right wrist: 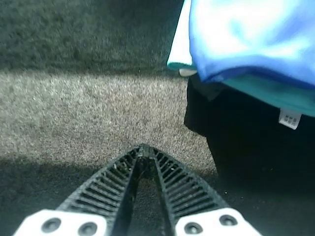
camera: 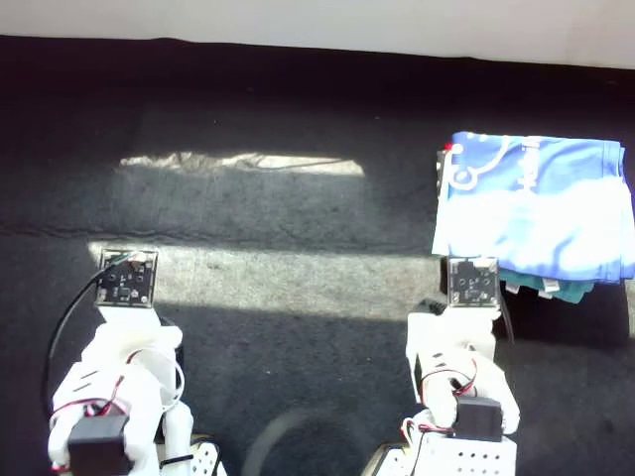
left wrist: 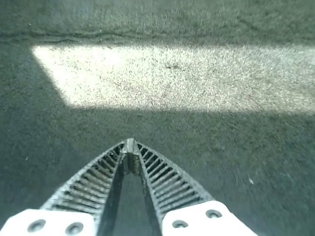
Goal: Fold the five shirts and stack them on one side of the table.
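Just ahead of the right gripper [right wrist: 143,147], and a little to its right, lies the stack of shirts [camera: 534,213].
The lower layers are mostly covered. Under the blue shirt [right wrist: 251,34] on top I can count only a teal shirt [right wrist: 266,93] and a black shirt [right wrist: 246,142], three in all; if there are more I cannot tell. Both grippers are clenched on nothing, with their tips touching. The left gripper [left wrist: 130,145] is well apart from the stack, over the bare dark table [left wrist: 59,137].
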Action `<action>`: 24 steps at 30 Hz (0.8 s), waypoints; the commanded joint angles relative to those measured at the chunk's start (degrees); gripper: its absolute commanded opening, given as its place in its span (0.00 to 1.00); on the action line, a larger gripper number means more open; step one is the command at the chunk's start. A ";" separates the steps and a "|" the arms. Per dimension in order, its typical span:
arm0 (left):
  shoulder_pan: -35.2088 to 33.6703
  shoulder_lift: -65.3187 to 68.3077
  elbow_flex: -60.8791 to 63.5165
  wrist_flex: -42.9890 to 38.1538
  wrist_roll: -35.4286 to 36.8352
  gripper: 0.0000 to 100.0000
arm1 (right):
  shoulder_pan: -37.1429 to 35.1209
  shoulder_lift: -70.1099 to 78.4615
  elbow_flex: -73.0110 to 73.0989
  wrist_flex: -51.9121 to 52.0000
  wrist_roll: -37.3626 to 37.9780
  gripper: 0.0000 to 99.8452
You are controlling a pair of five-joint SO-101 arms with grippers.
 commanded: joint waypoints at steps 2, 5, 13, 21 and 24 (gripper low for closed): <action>0.40 -0.92 7.08 -8.53 0.26 0.01 | -0.13 -0.75 5.05 -3.74 0.18 0.01; 0.40 -0.92 12.88 -11.87 6.68 0.01 | -0.13 -1.10 7.43 -4.09 0.00 0.01; 0.40 -0.92 19.03 -8.35 12.40 0.01 | -0.13 -0.84 8.57 -2.77 -0.09 0.01; 0.13 -0.92 23.87 -8.00 12.13 0.01 | 0.31 -0.92 8.57 7.60 0.35 0.01; 0.04 -0.84 23.52 -8.00 5.01 0.01 | 0.48 -1.10 8.48 10.95 0.00 0.01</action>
